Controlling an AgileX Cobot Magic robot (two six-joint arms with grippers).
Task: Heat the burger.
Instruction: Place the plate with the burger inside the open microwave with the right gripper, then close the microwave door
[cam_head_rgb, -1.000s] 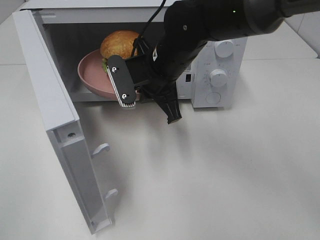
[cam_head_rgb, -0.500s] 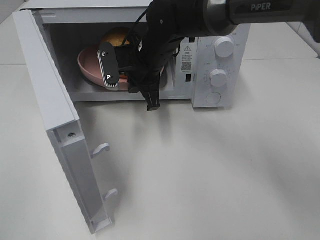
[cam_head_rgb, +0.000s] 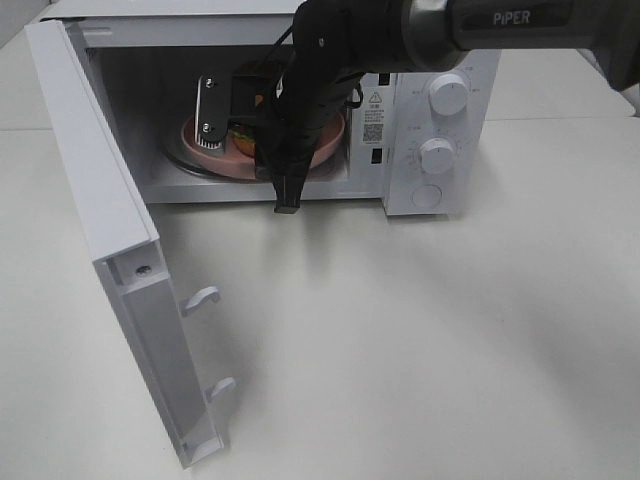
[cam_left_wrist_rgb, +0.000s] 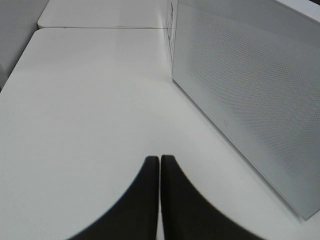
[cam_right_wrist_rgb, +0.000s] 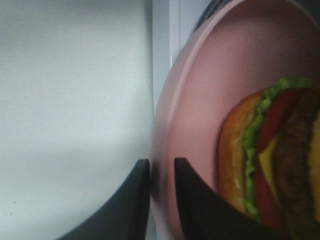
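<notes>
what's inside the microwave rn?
Pink plate carrying the burger, with the right gripper straddling its rim. In the high view the arm covers most of the burger and the microwave floor behind it.

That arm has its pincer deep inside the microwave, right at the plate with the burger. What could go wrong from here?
1. The right pincer straddles the rim of the pink plate. Backing out before the rim is free could drag the plate or tip the burger.
2. The arm fills much of the microwave opening, so pulling out off-line might bump it.
3. The door stands wide open, and heating cannot begin until it is closed.
</notes>
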